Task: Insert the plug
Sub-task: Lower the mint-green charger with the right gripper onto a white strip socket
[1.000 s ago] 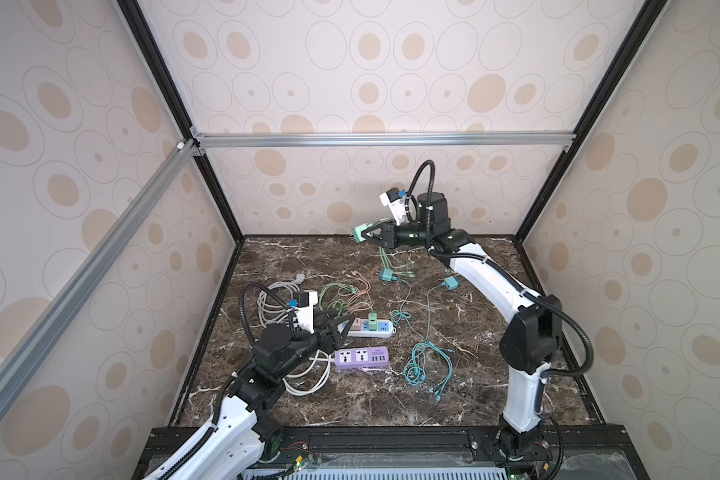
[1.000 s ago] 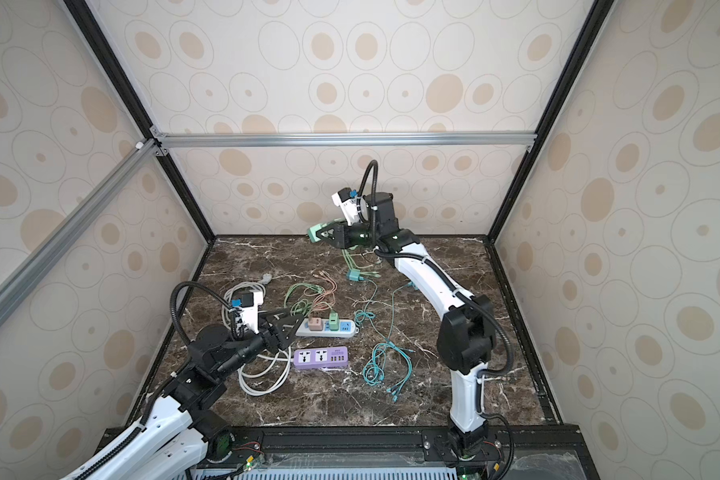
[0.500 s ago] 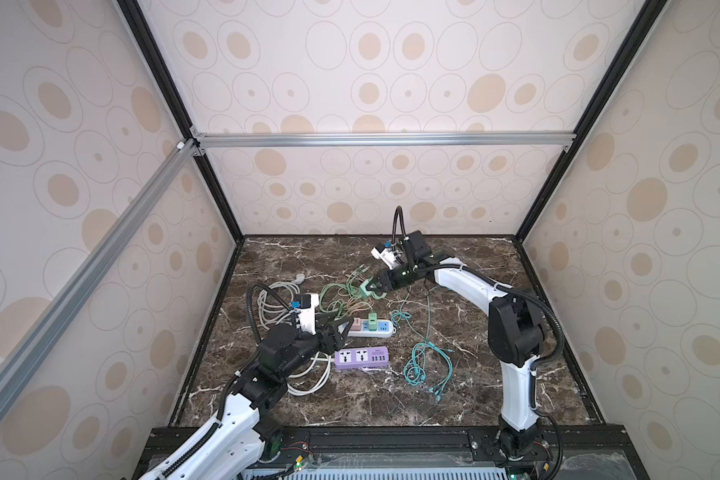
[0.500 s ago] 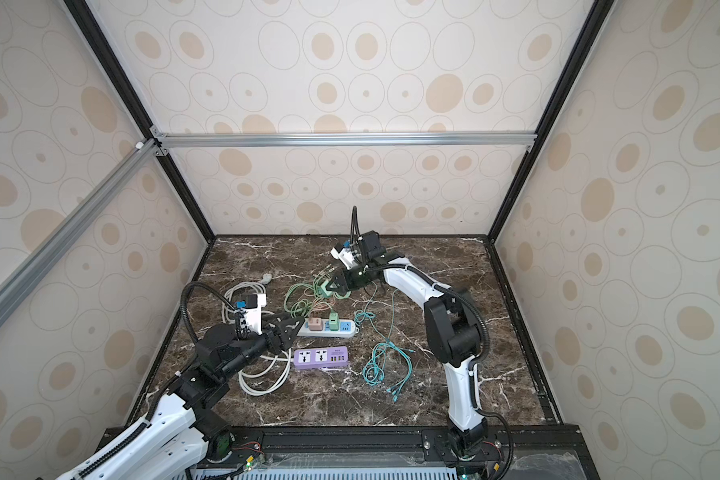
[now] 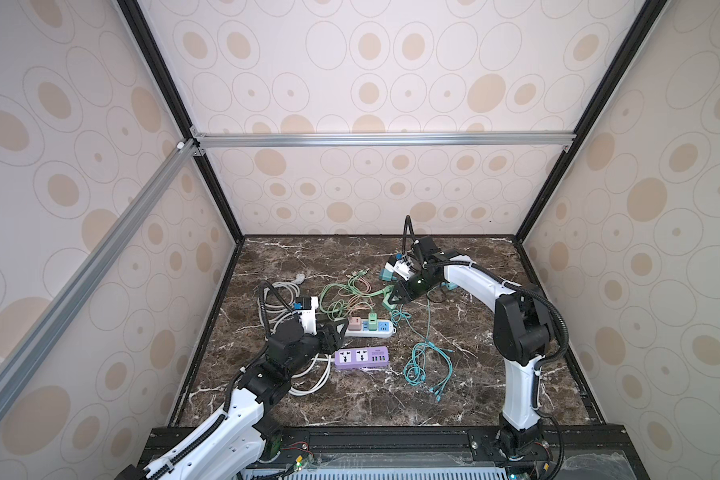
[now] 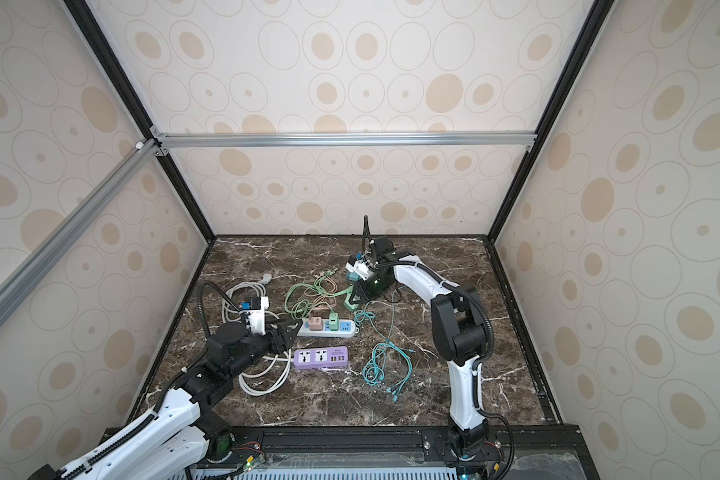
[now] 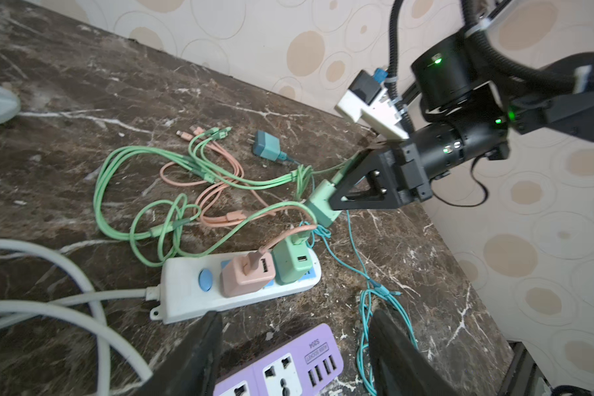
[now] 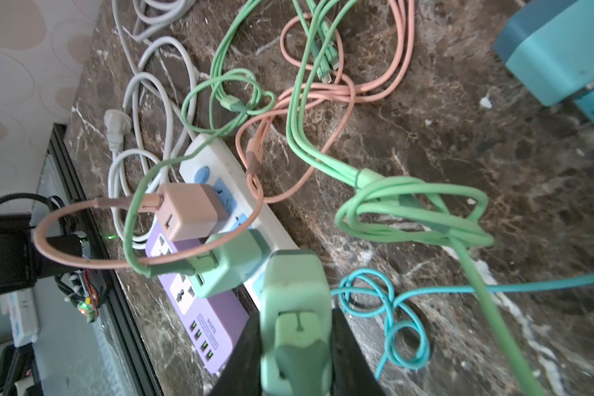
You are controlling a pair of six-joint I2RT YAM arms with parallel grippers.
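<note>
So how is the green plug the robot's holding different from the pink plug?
The held green plug is pale green with a green cable; the pink plug is pink with a pink cable. The held green plug is clamped in the right end effector, not in any socket; the pink plug sits pushed into the white power strip. Both are small cube chargers with a cable plugged in.

The back wall [image 5: 371, 199] and side walls [image 5: 51, 166] are papered pale cream with tan ovals ringed by thin grey outlines. Black posts [image 5: 218, 195] mark the rear corners; a silver aluminium bar [image 5: 383, 139] crosses the back wall and a slanting rail [image 5: 100, 253] runs down the left side. The desk [image 5: 350, 399] is dark brown marble with white veins, evenly lit.
</note>
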